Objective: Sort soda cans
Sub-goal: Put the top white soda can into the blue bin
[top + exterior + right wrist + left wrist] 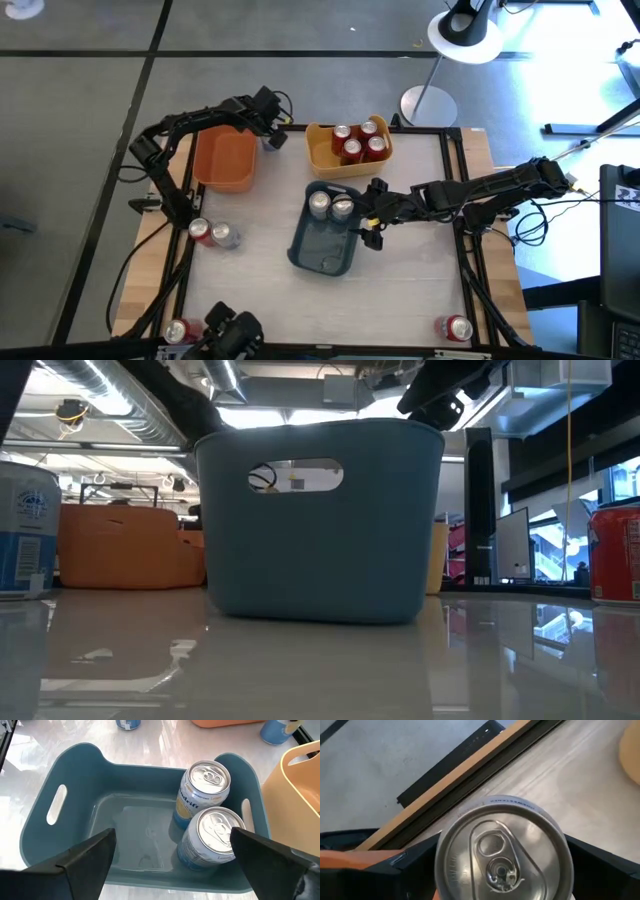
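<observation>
Blue bin (322,250): two silver cans (331,206) | yellow bin (322,160): four red (upright) | orange bin (224,160) | left gripper (272,130) closing on can (502,851) | right gripper (371,212) spread

Cool daylight floods in from the high view's right side, washing the floor there to white, while the glossy bench (320,660) mirrors the blue bin (320,520) (low view). In the left wrist view the can top (502,852) looms soft-focused; ceiling strip lights (110,400) glare overhead in the low view.

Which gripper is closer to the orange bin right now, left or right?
Left. The left gripper, closing on a silver can, is at the orange bin's far corner. The right gripper is open beside the blue-grey bin, well away from it.
</observation>
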You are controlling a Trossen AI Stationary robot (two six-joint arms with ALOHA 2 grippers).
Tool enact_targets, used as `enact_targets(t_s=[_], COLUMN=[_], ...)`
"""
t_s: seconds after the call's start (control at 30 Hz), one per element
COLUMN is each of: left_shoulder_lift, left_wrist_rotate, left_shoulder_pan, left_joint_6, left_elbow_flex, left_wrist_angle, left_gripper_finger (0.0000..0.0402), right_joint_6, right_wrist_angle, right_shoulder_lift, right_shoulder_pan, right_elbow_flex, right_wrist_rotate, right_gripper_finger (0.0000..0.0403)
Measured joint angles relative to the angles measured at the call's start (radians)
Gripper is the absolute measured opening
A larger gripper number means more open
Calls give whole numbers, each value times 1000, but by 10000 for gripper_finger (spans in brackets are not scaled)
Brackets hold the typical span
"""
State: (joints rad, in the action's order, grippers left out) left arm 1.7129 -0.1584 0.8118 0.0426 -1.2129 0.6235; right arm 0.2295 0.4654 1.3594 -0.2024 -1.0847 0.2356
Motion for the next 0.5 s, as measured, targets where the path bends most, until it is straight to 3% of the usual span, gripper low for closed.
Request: enact_targets(t_s=[0.2, 0.5], left_shoulder_lift=[-3, -6], left_wrist_rotate=[2, 2], left_shoulder_pan=[-7, -98], left_joint_6=[-29, -96], left_elbow_flex=[0, -53], left_wrist_angle=[-2, 96], left_gripper_finger=[294, 292], right_joint_6=[1, 60], right_wrist_angle=[0, 0], right_shoulder_lift=[0, 0], right_shoulder_pan=[0, 0], right_elbow_flex=[0, 0], right_wrist_rotate=[0, -20], right_gripper_finger=[390, 390])
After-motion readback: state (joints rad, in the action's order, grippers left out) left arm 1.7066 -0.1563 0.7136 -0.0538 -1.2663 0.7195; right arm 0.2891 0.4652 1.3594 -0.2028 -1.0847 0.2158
